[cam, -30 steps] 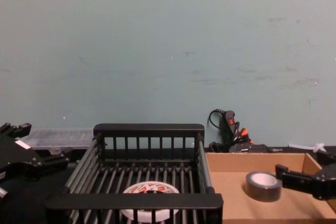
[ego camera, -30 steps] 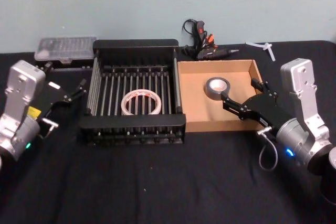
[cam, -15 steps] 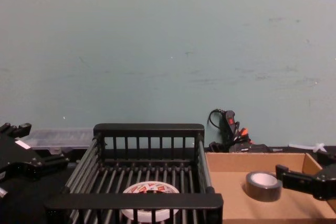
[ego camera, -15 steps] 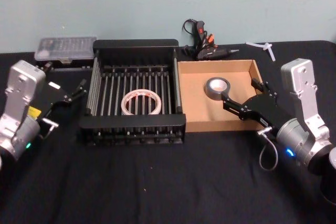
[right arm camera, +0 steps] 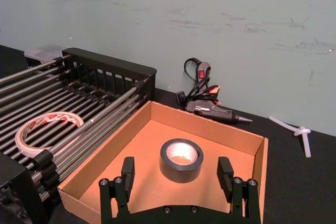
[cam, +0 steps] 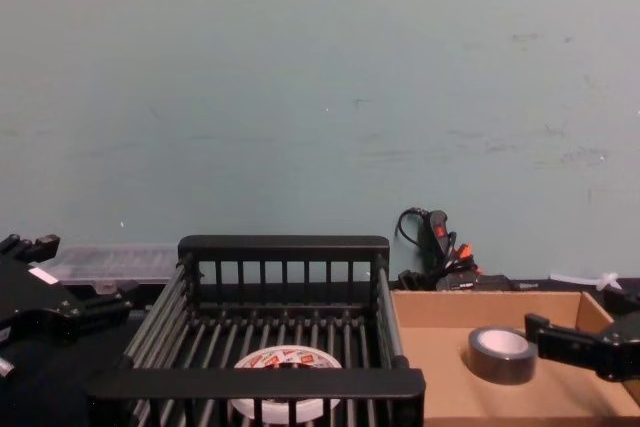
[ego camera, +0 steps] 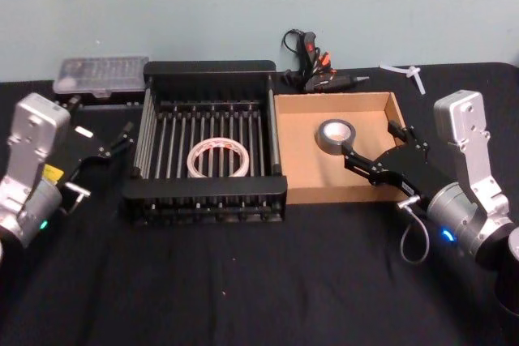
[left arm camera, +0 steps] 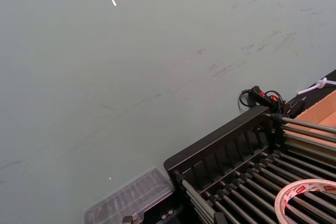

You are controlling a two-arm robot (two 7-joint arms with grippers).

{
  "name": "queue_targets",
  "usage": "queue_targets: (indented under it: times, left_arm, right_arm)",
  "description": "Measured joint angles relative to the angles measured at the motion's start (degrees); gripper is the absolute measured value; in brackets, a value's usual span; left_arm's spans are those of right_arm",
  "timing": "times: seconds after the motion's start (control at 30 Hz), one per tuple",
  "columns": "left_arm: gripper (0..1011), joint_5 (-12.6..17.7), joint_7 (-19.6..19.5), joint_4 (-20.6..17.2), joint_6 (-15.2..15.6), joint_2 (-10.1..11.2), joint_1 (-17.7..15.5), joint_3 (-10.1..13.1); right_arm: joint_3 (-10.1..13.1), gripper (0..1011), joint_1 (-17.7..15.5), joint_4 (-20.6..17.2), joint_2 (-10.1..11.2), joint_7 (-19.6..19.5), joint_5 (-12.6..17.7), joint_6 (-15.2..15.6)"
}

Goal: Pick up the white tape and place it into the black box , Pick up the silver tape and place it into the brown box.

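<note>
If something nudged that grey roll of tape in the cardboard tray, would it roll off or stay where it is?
The silver tape lies flat on its side, so a nudge would probably slide it, not roll it. The low walls of the brown box would likely stop it. As a thick, solid-looking ring, it probably keeps its shape when squeezed.

My head camera looks down and forward over the whole surface [ego camera: 243,281], while my chest camera sits low, facing the far wall. Both share the black box [ego camera: 207,192] and brown box [ego camera: 389,192]; my right wrist camera looks closely across them too.
</note>
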Motion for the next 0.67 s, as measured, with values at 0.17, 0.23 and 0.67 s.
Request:
queue_targets:
  times: [0.17, 0.23, 0.67]
  left_arm:
    - [1001, 0.0, 0.0, 0.0, 0.0, 0.0, 0.0, 0.0]
    - [1001, 0.0, 0.0, 0.0, 0.0, 0.0, 0.0, 0.0]
    - [1001, 0.0, 0.0, 0.0, 0.0, 0.0, 0.0, 0.0]
  right_arm:
    - [0.0, 1002, 0.0, 0.0, 0.0, 0.0, 0.0, 0.0]
    - [0.0, 1002, 0.0, 0.0, 0.0, 0.0, 0.0, 0.0]
    - [0.0, 1002, 0.0, 0.0, 0.0, 0.0, 0.0, 0.0]
